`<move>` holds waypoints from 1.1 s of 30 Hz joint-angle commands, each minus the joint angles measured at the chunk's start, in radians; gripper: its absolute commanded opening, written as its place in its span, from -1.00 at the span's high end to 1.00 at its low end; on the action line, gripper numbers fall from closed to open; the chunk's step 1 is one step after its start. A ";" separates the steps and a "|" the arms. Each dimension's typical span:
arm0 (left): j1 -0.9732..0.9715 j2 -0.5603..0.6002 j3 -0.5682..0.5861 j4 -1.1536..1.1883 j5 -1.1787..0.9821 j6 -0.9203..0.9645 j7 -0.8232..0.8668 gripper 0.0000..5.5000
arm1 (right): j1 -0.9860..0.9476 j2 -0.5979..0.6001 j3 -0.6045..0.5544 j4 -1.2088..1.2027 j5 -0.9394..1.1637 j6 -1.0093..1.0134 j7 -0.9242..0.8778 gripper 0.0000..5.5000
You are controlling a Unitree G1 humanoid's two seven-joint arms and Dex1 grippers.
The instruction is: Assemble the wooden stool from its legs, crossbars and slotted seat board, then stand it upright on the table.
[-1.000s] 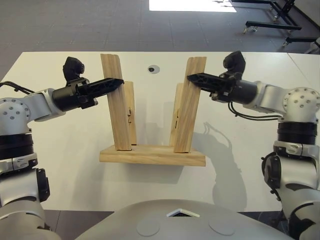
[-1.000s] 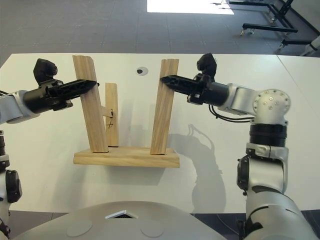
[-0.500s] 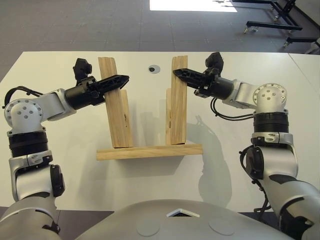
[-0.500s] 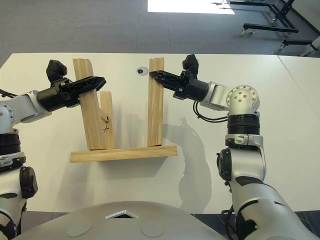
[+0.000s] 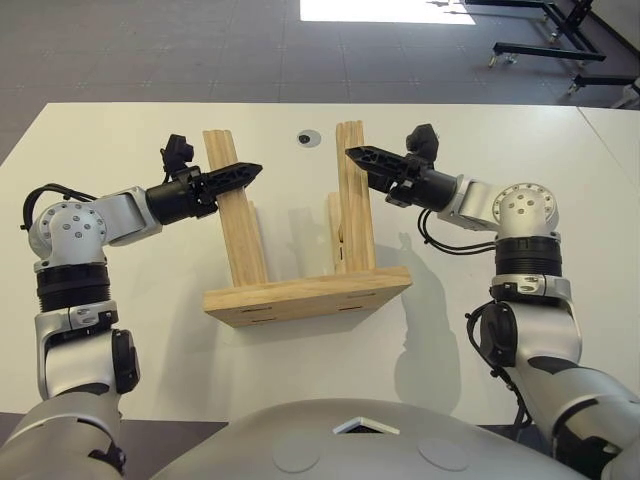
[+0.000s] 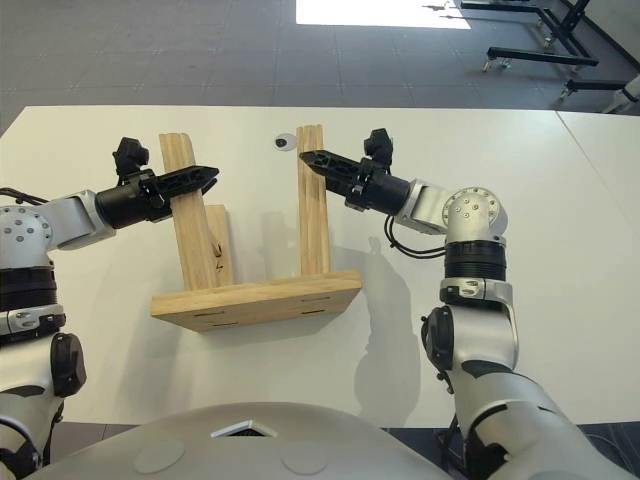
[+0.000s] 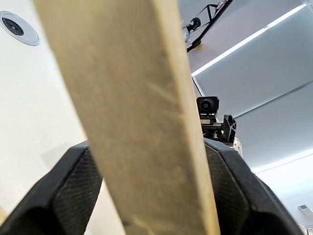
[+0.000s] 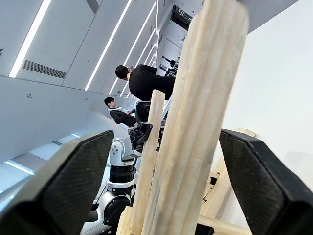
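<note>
Between the legs: open gap from the tops of the left leg (image 5: pixel 235 215) and right leg (image 5: pixel 356 205) down to the seat board (image 5: pixel 310 293); inner wooden pieces (image 5: pixel 337 235) narrow it low down.
Outer left: left gripper (image 5: pixel 250 172) clamped on the left leg.
Outer right: right gripper (image 5: pixel 357 156) at the right leg's top.
Front: bare table (image 5: pixel 150 350).
Behind: grommet (image 5: pixel 308 138).

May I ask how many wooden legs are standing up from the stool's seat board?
4: the left front leg and right front leg nearest the camera, plus the left rear leg and right rear leg, partly hidden behind them.
</note>
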 commanded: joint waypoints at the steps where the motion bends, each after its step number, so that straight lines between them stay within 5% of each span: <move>1: -0.032 0.006 0.024 0.047 0.053 -0.037 0.000 -0.36 | -0.016 0.007 -0.038 0.046 -0.040 -0.030 -0.025 -0.69; 8: -0.067 0.036 0.108 0.066 0.042 -0.012 -0.039 -0.72 | -0.036 -0.039 -0.111 0.096 -0.046 -0.032 0.016 -0.96; 14: -0.069 0.130 0.161 0.104 0.135 -0.106 -0.052 -0.72 | -0.024 -0.120 -0.117 0.078 -0.132 -0.157 0.072 -0.96; 19: 0.450 0.404 0.268 -0.089 0.413 -0.591 -0.490 -0.72 | 0.145 -0.408 -0.049 0.003 -0.372 -0.521 0.368 -0.96; 24: 1.064 0.426 0.430 -0.398 0.570 -0.924 -0.946 -0.72 | 0.522 -0.738 0.078 -0.164 -0.545 -0.804 0.818 -0.96; 28: 1.259 0.355 0.282 -0.659 0.686 -1.067 -0.949 -0.72 | 0.783 -0.891 0.219 -0.470 -0.441 -0.839 0.883 -0.96; 33: 1.087 0.259 0.040 -0.664 0.780 -1.070 -0.736 -0.72 | 0.782 -0.697 0.332 -0.596 -0.464 -0.799 0.795 -0.96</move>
